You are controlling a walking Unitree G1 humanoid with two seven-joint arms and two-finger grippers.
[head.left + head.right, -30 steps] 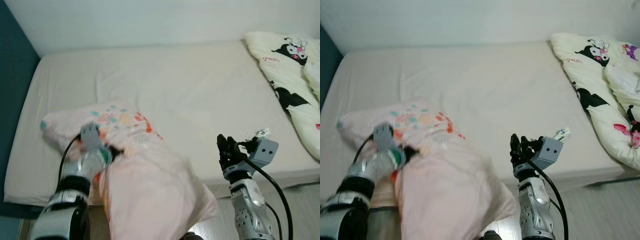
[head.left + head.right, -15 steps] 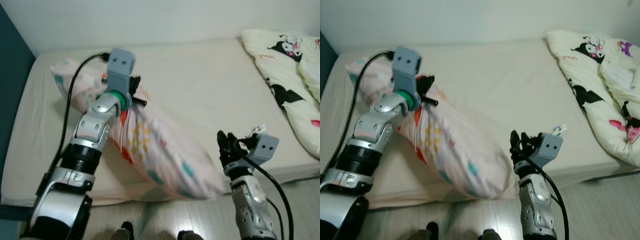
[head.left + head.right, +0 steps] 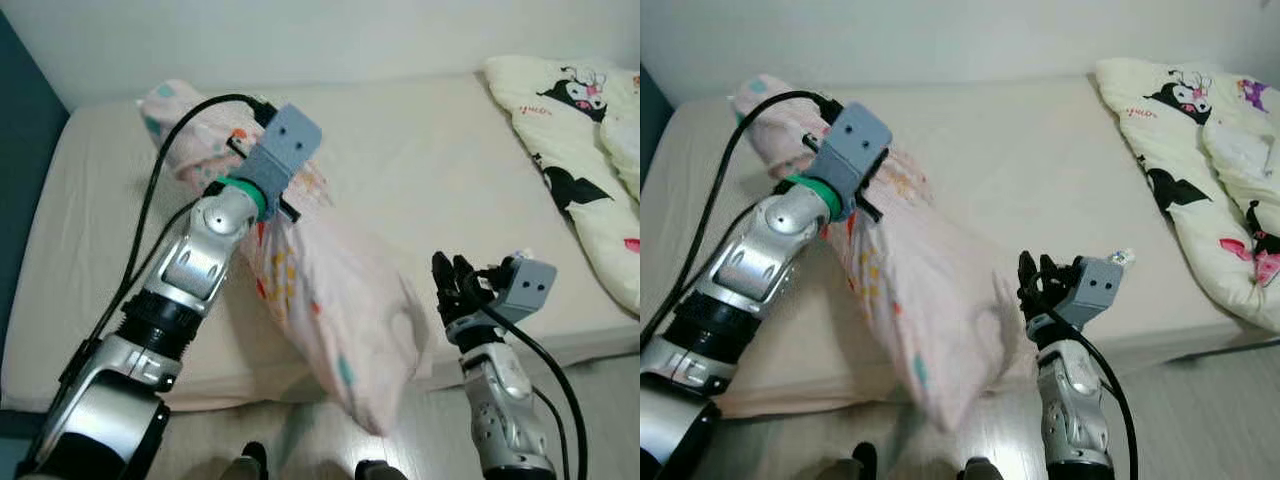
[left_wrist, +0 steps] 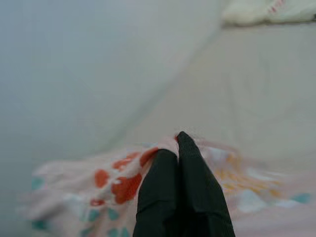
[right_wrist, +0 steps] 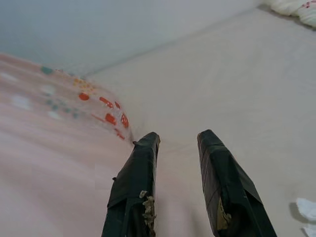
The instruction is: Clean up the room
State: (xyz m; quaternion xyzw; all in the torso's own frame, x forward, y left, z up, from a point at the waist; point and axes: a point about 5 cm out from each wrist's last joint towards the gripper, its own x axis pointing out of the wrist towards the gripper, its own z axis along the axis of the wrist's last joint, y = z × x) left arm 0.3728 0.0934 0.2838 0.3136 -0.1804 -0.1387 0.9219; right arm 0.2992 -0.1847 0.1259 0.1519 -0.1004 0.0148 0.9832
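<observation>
Pink cotton, printed with orange and teal shapes: that is the pillow [image 3: 300, 270], and you have it pinched near its far end, so the bulk trails down toward the near edge of the bed [image 3: 430, 170] and hangs over the floor [image 3: 420, 440]. To land it well, I'd judge you should carry it farther onto the mattress and toward the far left corner before releasing, lowering it so the heavy near end settles on the sheet instead of dragging the pillow off. Your left gripper [image 4: 178, 148] is clamped tight on a fold of the cover, fingertips pressed together. Your right gripper [image 5: 175, 148] is parted moderately, holds nothing, and hovers at the bed's near edge just right of the pillow's hanging end. A cartoon-print quilt [image 3: 575, 120] lies bunched at the far right.
</observation>
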